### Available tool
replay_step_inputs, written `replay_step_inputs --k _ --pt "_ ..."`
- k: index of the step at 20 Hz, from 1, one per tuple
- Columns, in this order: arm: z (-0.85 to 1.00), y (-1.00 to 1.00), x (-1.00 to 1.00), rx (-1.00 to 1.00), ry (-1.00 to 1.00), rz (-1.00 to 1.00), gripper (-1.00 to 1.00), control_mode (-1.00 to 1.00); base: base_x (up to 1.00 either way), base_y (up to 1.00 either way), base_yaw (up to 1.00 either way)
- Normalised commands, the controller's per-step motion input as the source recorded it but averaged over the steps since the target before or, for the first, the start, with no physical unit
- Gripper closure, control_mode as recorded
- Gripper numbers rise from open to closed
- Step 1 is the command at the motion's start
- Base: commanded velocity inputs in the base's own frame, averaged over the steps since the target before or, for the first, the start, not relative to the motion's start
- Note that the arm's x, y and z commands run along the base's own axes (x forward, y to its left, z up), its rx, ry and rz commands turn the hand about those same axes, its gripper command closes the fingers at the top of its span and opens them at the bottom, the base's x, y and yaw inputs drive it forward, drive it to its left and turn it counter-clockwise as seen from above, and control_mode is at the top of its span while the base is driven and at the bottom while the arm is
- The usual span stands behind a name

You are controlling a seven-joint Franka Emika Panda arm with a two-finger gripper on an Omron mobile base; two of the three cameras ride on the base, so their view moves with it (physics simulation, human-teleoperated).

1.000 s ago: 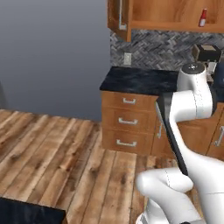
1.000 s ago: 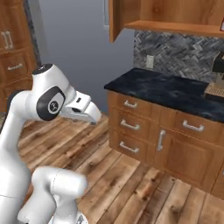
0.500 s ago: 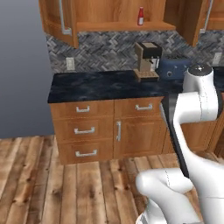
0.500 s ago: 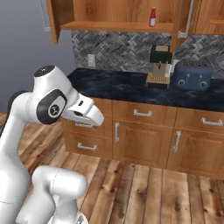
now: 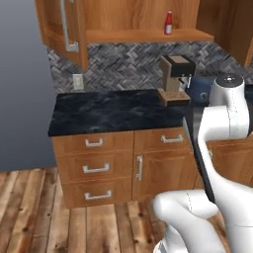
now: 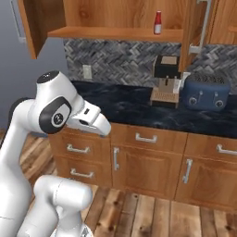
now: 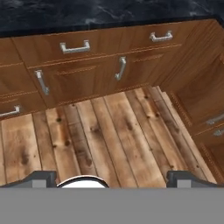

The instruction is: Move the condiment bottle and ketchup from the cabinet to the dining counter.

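The ketchup (image 5: 168, 23) (image 6: 158, 23), a small bright red bottle with a pale top, stands upright on the wooden shelf of the open wall cabinet (image 5: 138, 34) (image 6: 111, 32). The condiment bottle and the dining counter are out of view. My arm is folded close to the base, well below and short of the shelf. In the hand view my gripper (image 7: 112, 178) points down at the wooden floor and the lower drawer fronts. Its fingertips (image 7: 41, 177) stand far apart, open, with nothing between them.
A black countertop (image 5: 113, 111) (image 6: 139, 109) backed by grey herringbone tile carries a coffee machine (image 5: 175, 79) (image 6: 166, 78) and a blue toaster (image 6: 206, 90). Open cabinet doors (image 5: 64, 29) (image 6: 196, 28) jut out on both sides of the shelf. Drawer cabinets (image 7: 78, 65) stand below.
The whole picture has shifted, so the base has moved: the cabinet, counter and coffee machine now sit closer and more central. The arm keeps its folded pose and the gripper stays open.
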Motion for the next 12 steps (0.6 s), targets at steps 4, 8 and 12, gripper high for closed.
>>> replay_step_inputs --k 4,8,12 --pt "0.0 0.0 0.0 0.0 0.0 0.0 -1.0 1.0 0.67 -0.38 0.0" --pt "0.0 0.0 0.0 0.0 0.0 0.0 -1.0 1.0 0.57 -0.46 0.0" --pt "0.0 0.0 0.0 0.0 0.0 0.0 -1.0 1.0 0.6 -0.33 0.08"
